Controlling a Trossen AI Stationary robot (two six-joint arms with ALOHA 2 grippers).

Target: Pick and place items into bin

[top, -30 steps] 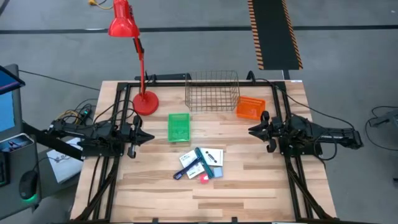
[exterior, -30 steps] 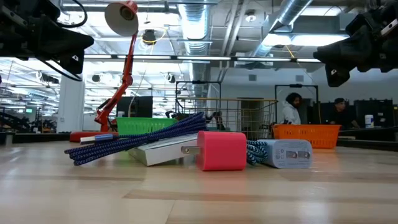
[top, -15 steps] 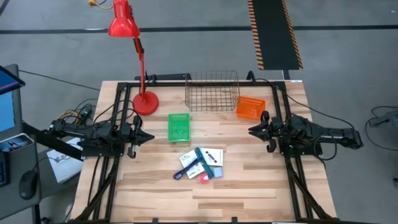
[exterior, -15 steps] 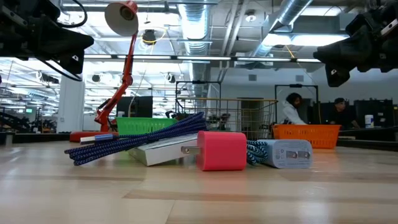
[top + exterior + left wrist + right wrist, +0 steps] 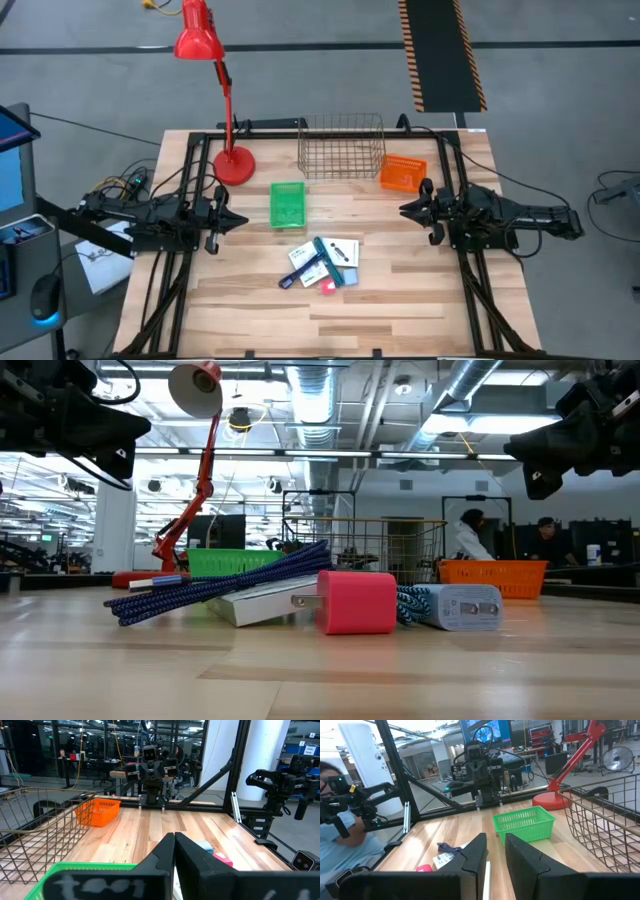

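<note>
Pale wood planks make up the table [image 5: 400, 300], framed by a black rail. Three baskets stand toward its far edge: one green basket [image 5: 288, 204] at about 11 o'clock from the table's centre, one bare wire basket [image 5: 341, 146] at 12 o'clock, and one orange basket [image 5: 402, 173] at about 1 o'clock. One red desk lamp [image 5: 215, 90] stands on its round base at the far left corner, beside the wire basket.

The items lie in a single heap [image 5: 322, 264] near the middle of the table, at 6 o'clock from the wire basket and close to the green basket, but well apart from the other two. In the low view the heap shows one pink-red charger plug [image 5: 355, 602] in front, one dark blue braided cable [image 5: 215, 588] draped to its 9 o'clock side, one flat white card or box [image 5: 262, 603] beneath the cable, and one pale blue-white adapter [image 5: 462, 607] a small gap from the plug at 3 o'clock.

The left gripper [image 5: 232, 219] hovers at 9 o'clock over the table's left side, its fingers pressed together. The right gripper [image 5: 407, 210] hovers at 3 o'clock, just beside the orange basket, with a narrow gap between its fingers. Neither holds anything.

In the room behind, two people [image 5: 470, 537] show beyond the orange basket.
</note>
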